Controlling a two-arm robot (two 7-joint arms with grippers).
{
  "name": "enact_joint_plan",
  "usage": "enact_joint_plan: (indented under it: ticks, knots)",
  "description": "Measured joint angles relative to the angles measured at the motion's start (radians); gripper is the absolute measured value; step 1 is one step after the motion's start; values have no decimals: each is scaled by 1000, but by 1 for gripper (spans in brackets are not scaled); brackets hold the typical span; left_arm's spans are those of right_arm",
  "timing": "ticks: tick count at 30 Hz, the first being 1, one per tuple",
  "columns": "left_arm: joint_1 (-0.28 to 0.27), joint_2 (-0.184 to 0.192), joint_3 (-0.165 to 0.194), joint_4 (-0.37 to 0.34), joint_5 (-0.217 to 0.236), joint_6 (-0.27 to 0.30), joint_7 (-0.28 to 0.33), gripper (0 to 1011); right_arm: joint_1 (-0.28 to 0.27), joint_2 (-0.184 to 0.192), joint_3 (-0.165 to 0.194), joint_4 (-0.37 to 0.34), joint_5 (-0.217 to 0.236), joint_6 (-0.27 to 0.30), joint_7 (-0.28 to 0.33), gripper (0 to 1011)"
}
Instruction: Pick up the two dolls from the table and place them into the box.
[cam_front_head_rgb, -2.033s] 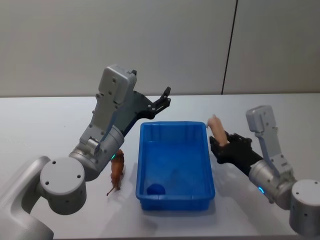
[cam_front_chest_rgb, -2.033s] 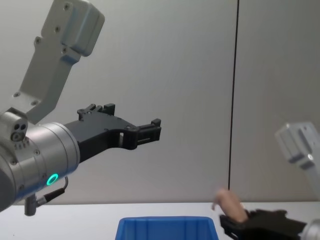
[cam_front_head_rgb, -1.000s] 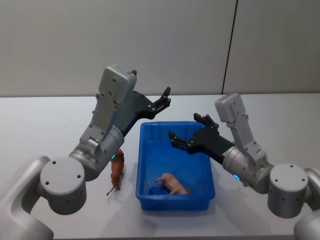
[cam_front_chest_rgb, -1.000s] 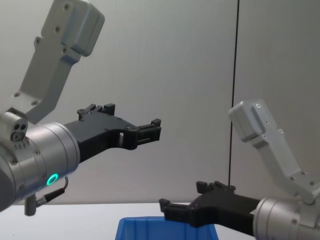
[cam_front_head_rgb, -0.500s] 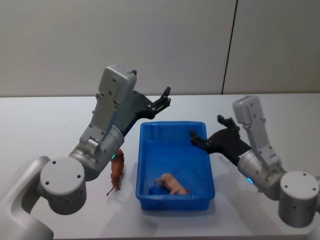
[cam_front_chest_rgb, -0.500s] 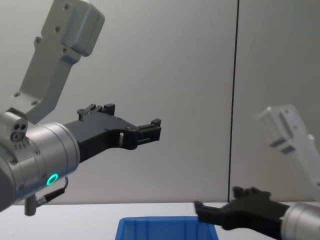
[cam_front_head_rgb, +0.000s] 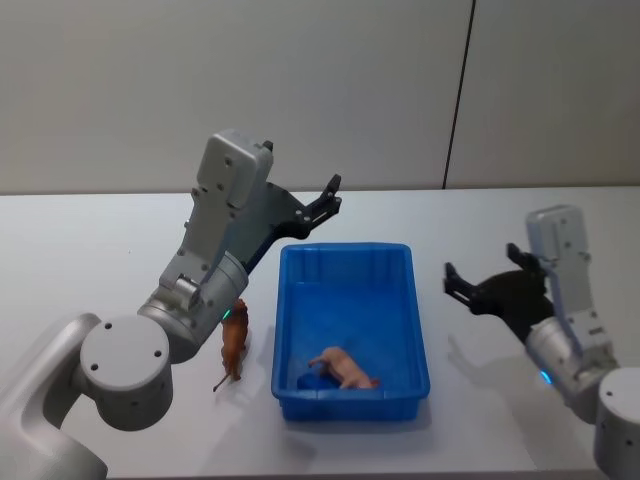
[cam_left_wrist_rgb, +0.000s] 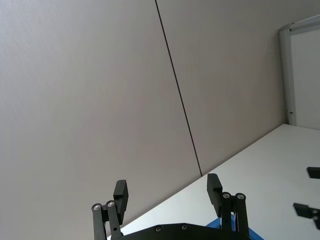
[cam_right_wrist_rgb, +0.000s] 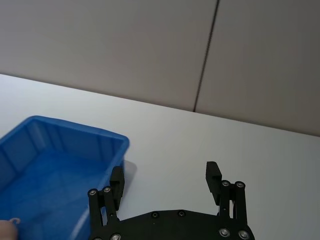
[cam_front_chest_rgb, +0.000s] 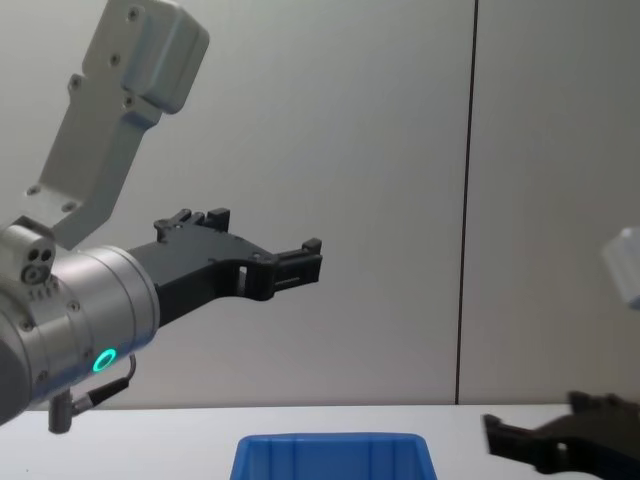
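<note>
The blue box (cam_front_head_rgb: 418, 330) stands in the middle of the white table (cam_front_head_rgb: 90, 250). A pink doll (cam_front_head_rgb: 345, 367) lies inside it near the front wall. A brown doll (cam_front_head_rgb: 235, 345) stands on the table just left of the box, partly behind my left arm. My left gripper (cam_front_head_rgb: 333, 194) hangs open and empty high above the box's far left corner, also seen in the chest view (cam_front_chest_rgb: 312, 262). My right gripper (cam_front_head_rgb: 482, 268) is open and empty over the table, right of the box. In the right wrist view the box rim (cam_right_wrist_rgb: 75, 135) lies off to one side of the open fingers (cam_right_wrist_rgb: 212, 172).
White tabletop stretches to the right of the box under my right gripper (cam_right_wrist_rgb: 165, 175) and on the far left. A grey wall with a dark vertical seam (cam_front_head_rgb: 458, 100) runs behind the table. My left arm's body (cam_front_head_rgb: 200, 280) hangs over the brown doll.
My right gripper carried the pink doll over the box, let it go inside, then drew back to the right, open. The left arm and the brown doll have not moved.
</note>
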Motion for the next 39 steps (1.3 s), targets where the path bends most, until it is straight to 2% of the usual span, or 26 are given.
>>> enact_joint_plan:
  ticks: [5,11,20,26,27,33,39]
  knots:
    - [10,2,-1,-10,-17,20,20,1001,-30,18,14,-30,12,18,-53,1000]
    - [25,3,-4,-24,-46,48,56,1001,-49,30,23,-49,20,30,-87,1001]
    - [54,4,-13,-46,-125,114,129,1001,-69,42,32,-70,27,40,-121,1001]
    - [64,1,-22,-57,-187,194,176,1001,-74,45,34,-76,29,43,-131,1001]
    - [64,1,-22,-57,-187,194,176,1001,-76,46,35,-77,30,44,-133,1001]
    - [65,-6,-33,-59,-242,285,212,1001,-79,48,37,-80,31,46,-139,1001]
    - [61,-10,-42,-51,-276,362,228,1001,-81,50,37,-82,32,47,-143,1001]
